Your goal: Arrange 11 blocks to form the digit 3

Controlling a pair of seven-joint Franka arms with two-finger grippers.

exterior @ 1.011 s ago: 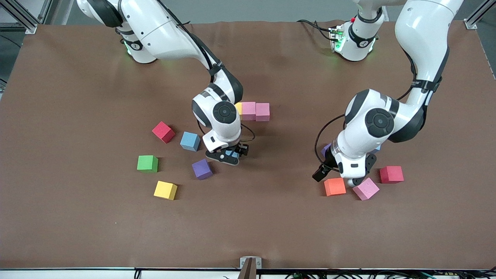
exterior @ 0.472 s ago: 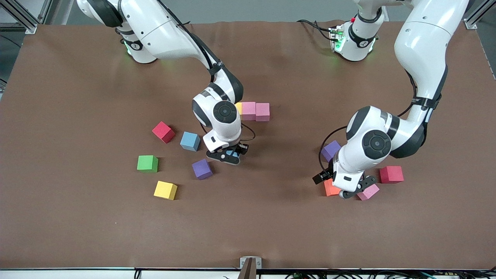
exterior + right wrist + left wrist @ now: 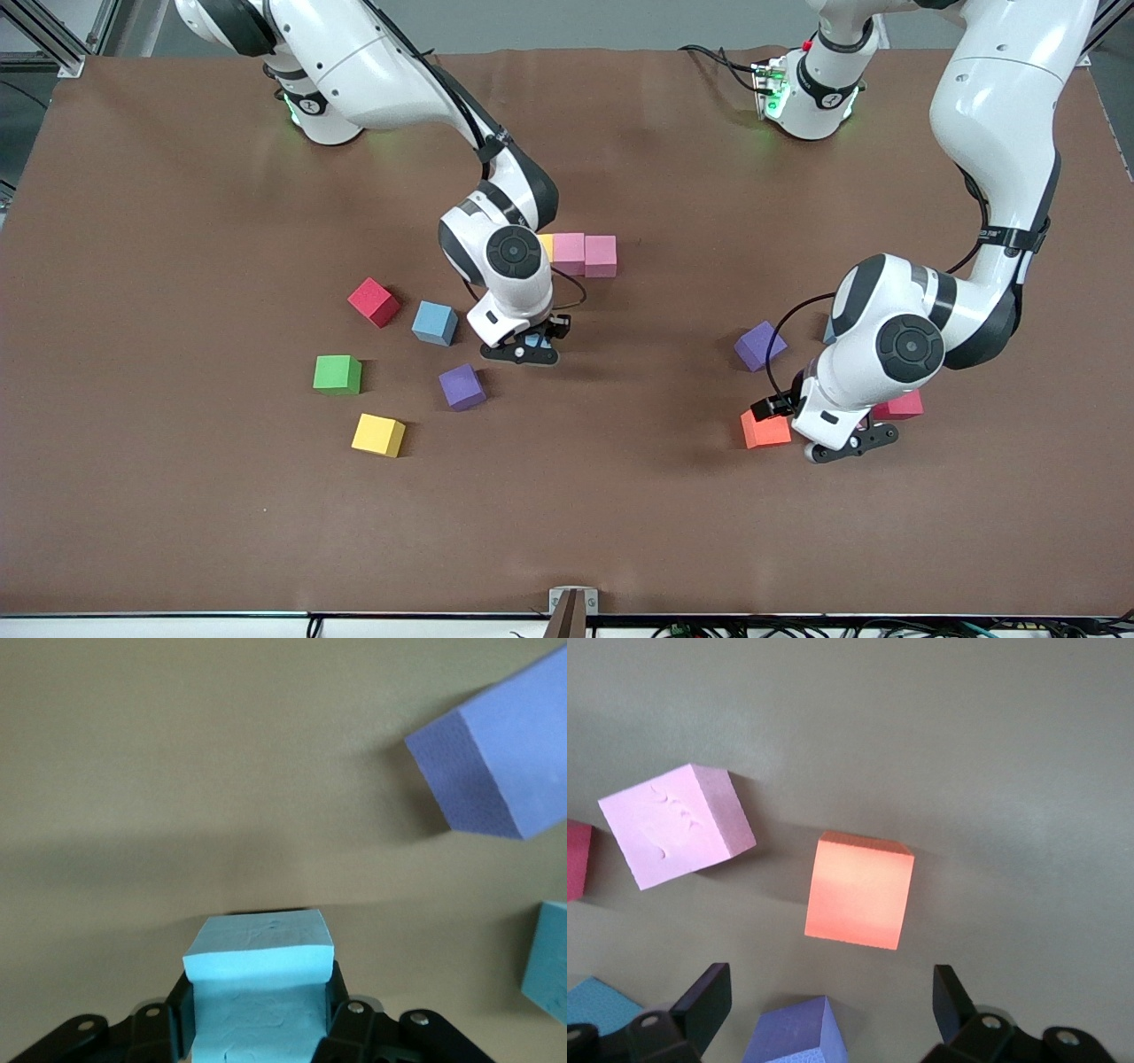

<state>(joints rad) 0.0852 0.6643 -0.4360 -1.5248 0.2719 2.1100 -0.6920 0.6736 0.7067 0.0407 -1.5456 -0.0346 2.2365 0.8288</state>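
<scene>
Centrally, the right gripper (image 3: 526,345) has its fingers clamped on a light blue cube (image 3: 259,992), low over the desk (image 3: 177,496) mid-surface. Just farther from the front camera sit a yellow cube (image 3: 546,247) and two pink cubes (image 3: 584,254), touching in a row. Toward the right arm's end lie a red cube (image 3: 373,301), a blue cube (image 3: 434,322), a purple cube (image 3: 462,386), a yellow one (image 3: 378,434) and the green cube (image 3: 337,373), all apart. The left gripper (image 3: 833,1010) hangs with fingers wide over an orange cube (image 3: 859,890) toward the left arm's end, with a pink cube (image 3: 675,824), another purple cube (image 3: 759,345) and a red cube (image 3: 902,407) close by.
</scene>
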